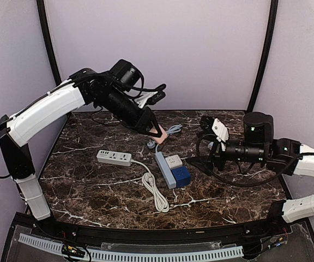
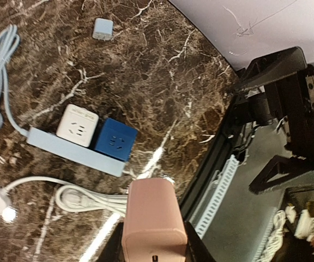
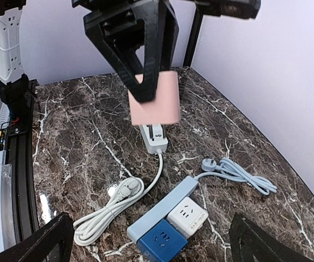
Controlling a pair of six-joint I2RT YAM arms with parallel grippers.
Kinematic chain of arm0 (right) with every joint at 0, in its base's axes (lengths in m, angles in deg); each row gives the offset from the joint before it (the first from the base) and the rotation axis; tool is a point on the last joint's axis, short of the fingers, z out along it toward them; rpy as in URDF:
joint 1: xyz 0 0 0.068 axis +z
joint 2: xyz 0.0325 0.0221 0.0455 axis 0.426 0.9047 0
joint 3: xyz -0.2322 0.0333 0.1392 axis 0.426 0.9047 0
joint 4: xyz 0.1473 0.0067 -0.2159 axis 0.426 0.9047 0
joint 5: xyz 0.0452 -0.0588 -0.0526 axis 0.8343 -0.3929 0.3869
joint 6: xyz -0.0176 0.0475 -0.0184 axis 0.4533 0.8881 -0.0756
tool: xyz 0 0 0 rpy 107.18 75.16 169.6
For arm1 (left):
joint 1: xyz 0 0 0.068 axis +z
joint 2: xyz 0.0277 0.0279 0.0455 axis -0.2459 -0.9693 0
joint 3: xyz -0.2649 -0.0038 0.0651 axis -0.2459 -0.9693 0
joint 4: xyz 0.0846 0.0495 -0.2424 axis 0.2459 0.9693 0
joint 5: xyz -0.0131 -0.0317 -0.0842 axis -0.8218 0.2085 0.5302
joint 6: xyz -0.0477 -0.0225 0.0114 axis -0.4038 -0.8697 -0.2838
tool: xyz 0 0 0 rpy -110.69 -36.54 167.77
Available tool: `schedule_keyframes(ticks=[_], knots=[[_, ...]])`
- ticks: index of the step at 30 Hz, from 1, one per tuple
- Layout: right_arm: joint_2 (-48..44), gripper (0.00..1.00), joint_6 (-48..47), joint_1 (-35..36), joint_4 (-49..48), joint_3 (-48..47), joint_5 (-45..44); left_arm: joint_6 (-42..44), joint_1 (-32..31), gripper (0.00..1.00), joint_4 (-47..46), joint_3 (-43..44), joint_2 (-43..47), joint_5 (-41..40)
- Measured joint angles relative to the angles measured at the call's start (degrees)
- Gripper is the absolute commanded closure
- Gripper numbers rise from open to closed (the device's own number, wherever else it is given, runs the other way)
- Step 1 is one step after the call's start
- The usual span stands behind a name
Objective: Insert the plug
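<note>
Left end effector (image 1: 155,130) was clamped on the pink plug (image 1: 160,137), holding it in the air above the counter (image 1: 91,185), over the far end of the blue power strip (image 1: 165,170). Right end effector (image 1: 198,161) was spread wide and empty, just right of the strip's white cube (image 1: 173,161) and blue cube (image 1: 181,176).
</note>
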Motion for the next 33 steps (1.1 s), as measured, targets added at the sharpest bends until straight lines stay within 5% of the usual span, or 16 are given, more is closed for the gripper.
schedule_keyframes(ticks=[10,33], knots=[[-1.0,0.01,1.1,0.0,2.2,1.1,-0.9,22.9,0.5,0.99,0.2,-6.9,9.0,-13.7],[-2.0,0.01,5.4,0.0,3.1,2.3,-1.2,62.0,6.6,0.99,11.4,-12.3,10.3,-18.4]])
